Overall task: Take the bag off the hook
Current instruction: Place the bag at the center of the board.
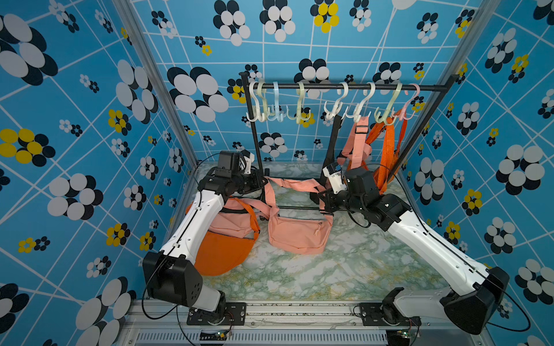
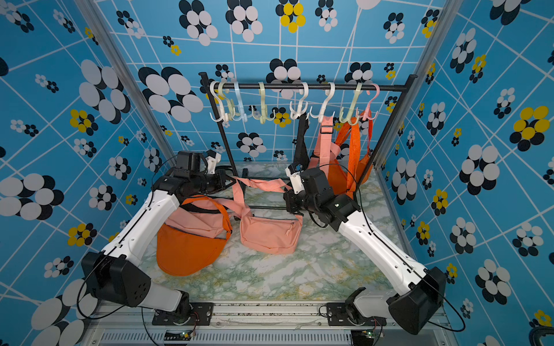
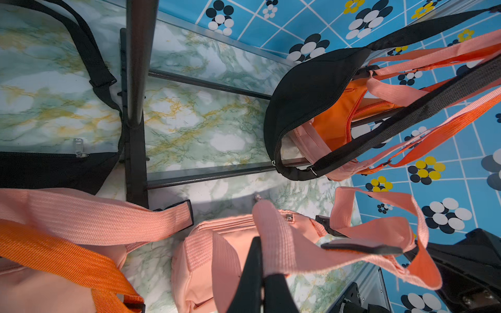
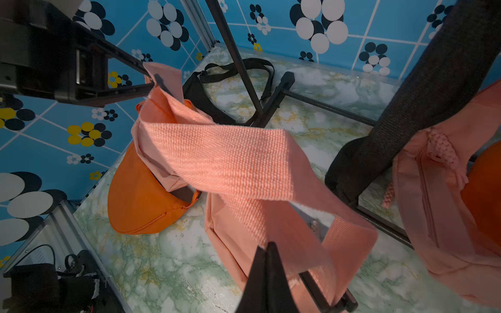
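Green-veined marble tabletop (image 1: 344,269) underlies everything. Both pairs of jaws are clamped shut: left gripper (image 3: 260,244) and right gripper (image 4: 269,246) pinch the salmon-pink webbing strap (image 4: 230,162), whose pink fabric waist bag (image 1: 299,236) lies on the table, off the pastel plastic hooks (image 1: 300,102). Pulling sideways could snag the strap on the black rack's lower bar (image 1: 296,207), tipping it.

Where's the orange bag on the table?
In both top views the orange bag lies on the table beside the left arm, partly under a pink bag.
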You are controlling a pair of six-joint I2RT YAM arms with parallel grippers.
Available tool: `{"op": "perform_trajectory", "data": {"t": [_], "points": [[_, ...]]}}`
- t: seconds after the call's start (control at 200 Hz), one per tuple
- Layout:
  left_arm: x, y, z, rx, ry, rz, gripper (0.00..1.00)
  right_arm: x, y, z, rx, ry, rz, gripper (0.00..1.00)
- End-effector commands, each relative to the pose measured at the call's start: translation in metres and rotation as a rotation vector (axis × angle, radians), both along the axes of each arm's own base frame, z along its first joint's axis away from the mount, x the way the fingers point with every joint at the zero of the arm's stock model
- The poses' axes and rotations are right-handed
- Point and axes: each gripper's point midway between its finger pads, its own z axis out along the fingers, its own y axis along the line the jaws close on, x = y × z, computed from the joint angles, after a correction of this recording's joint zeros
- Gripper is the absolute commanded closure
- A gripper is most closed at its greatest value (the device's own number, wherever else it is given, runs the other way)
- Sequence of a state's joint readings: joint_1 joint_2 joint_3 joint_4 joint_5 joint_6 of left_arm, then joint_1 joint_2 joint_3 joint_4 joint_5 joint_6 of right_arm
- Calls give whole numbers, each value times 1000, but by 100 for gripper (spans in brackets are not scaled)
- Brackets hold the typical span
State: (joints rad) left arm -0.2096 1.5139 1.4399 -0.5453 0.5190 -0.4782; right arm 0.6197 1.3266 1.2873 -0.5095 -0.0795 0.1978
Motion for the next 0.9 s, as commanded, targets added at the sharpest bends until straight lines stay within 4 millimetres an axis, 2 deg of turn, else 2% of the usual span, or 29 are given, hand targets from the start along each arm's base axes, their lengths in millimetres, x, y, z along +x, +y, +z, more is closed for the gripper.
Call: {"op": "perform_trajectory", "data": {"t": [0.0, 0.24, 0.51, 0.695, 0.895], "points": [[14, 1, -14, 41, -4, 18, 100, 0, -11, -33, -65, 46, -38, 100], [17, -9, -67, 78, 114, -1, 100, -11, -7, -104, -85, 193, -23, 100], [10, 14, -106, 166, 229, 66, 100, -26, 2, -172, -54, 355, -16, 100], [9, 34, -129, 183, 300, 138, 100, -34, 9, -204, -25, 456, -16, 100], [13, 55, -140, 180, 329, 213, 96, -38, 14, -226, 3, 501, -31, 100]]}}
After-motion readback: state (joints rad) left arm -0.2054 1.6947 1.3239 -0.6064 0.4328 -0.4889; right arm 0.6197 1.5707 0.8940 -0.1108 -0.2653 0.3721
